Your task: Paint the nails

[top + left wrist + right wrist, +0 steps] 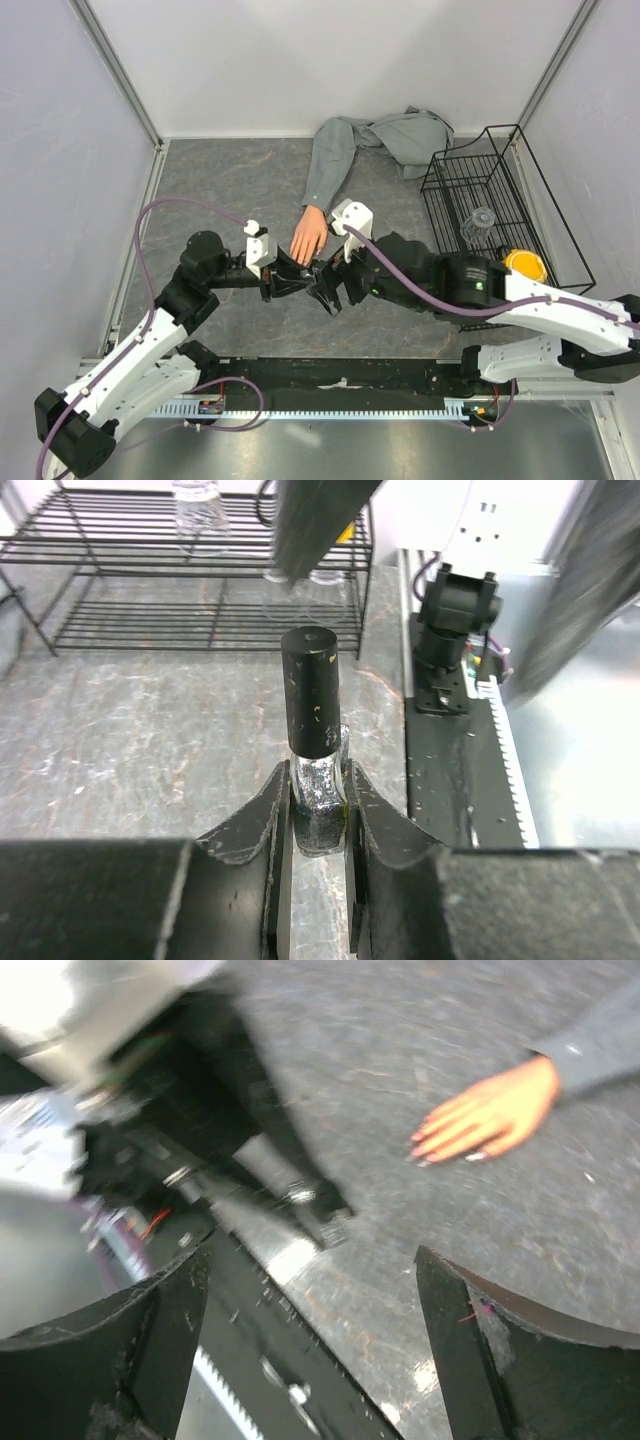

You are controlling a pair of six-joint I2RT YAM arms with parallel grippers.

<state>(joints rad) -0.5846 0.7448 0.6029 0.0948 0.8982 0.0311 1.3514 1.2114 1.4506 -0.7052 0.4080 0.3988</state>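
Observation:
The peach mannequin hand (308, 238) lies palm down on the table, with its grey shirt sleeve (335, 165) running to the back. In the right wrist view the hand (490, 1110) shows tiny pinkish nails (419, 1141) at its fingertips. My left gripper (298, 277) is shut on a small glittery polish bottle (318, 790) with a black cap (312, 690), held upright just in front of the fingertips. My right gripper (326, 293) is open and empty right beside it. Its jaws stand wide apart around the blurred bottle (333, 1226).
A black wire basket (505, 160) stands at the back right with a clear cup (480, 222) inside; it also shows in the left wrist view (120, 590). A yellow object (525, 265) sits by the basket's near corner. A black rail (350, 375) runs along the near table edge.

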